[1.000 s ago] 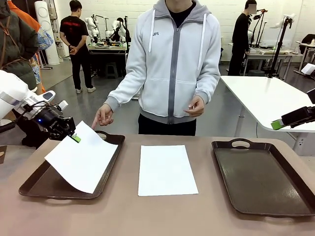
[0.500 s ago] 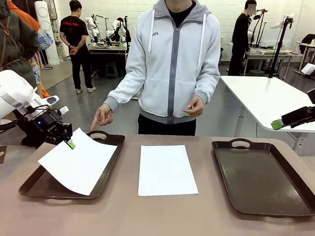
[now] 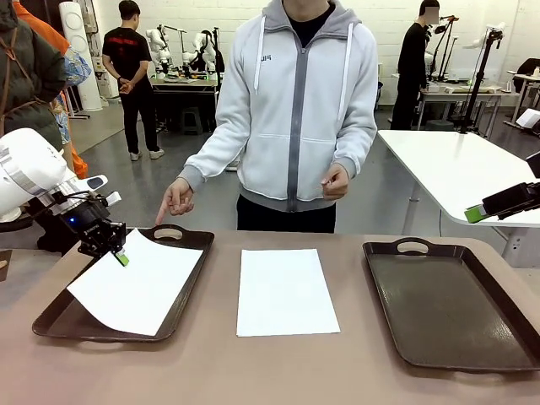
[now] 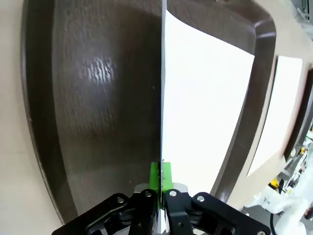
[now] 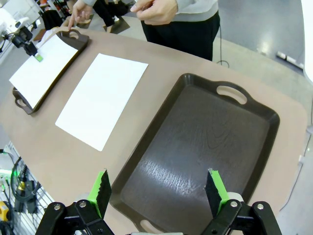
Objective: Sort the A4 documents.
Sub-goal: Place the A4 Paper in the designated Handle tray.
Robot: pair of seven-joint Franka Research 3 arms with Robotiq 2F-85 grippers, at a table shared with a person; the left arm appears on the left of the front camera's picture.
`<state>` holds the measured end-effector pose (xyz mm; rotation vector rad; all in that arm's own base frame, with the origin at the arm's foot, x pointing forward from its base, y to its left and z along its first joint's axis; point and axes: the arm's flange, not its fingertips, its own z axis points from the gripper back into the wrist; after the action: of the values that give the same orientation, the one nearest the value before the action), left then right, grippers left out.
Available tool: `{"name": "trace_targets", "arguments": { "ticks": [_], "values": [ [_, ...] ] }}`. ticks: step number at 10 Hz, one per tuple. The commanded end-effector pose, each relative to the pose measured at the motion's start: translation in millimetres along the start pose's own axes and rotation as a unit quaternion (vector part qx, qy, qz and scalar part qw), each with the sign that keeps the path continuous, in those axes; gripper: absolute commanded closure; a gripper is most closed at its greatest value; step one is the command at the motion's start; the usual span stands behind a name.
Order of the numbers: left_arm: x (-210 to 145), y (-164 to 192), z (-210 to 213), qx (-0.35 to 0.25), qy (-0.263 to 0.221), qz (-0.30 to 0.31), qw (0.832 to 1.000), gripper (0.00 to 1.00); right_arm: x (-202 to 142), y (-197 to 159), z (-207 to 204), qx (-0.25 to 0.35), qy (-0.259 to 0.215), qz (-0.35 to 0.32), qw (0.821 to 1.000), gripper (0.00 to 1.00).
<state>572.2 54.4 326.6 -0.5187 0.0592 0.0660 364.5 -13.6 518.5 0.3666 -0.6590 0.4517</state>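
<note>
While the left claw stays clamped on the left edge of one A4 sheet, the paper has come down since a second ago. Then it hung steeply tilted, with its low corner over the near rim of the left tray. Now it lies nearly flat inside that tray, well to the left of the loose A4 sheet at the middle of the tabletop. Only the gripped edge is raised, and the near corner reaches about to the tray's rim. By my reading this sheet is all but placed: what remains is for the claw to let go and lift clear, gently, since thin paper can drag along with a pad.

Left of and beyond the loose sheet, the person's hand points down at the far handle of the left tray, which suggests that tray is the intended one. The left tray holds nothing besides the gripped sheet.

Flat on the bare tabletop, the loose sheet is in no tray, so it looks to be the next one to sort.

Right of the loose sheet, the right tray is empty. Above its near end hangs the right claw, jaws spread wide and gripping nothing.
</note>
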Motion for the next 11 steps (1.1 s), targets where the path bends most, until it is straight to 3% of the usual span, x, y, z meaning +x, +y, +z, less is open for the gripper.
{"name": "trace_targets", "arguments": {
  "ticks": [1,3,6,11],
  "values": [
    [-4,3,-2,-0.005,-0.046,0.018,0.999,0.99,-1,-1,-2,0.012,-0.003,-0.002,1.0,0.0],
    [-1,8,-7,-0.006,-0.06,0.025,0.998,0.99,-1,-1,-2,0.012,-0.003,-0.002,1.0,0.0],
    [5,9,-10,-0.015,-0.025,0.012,0.999,0.99,-1,-1,-2,0.012,-0.003,-0.002,1.0,0.0],
    [16,7,1,0.011,-0.008,0.006,1.0,0.99,-1,-1,-2,0.012,-0.003,-0.002,1.0,0.0]
  ]
}}
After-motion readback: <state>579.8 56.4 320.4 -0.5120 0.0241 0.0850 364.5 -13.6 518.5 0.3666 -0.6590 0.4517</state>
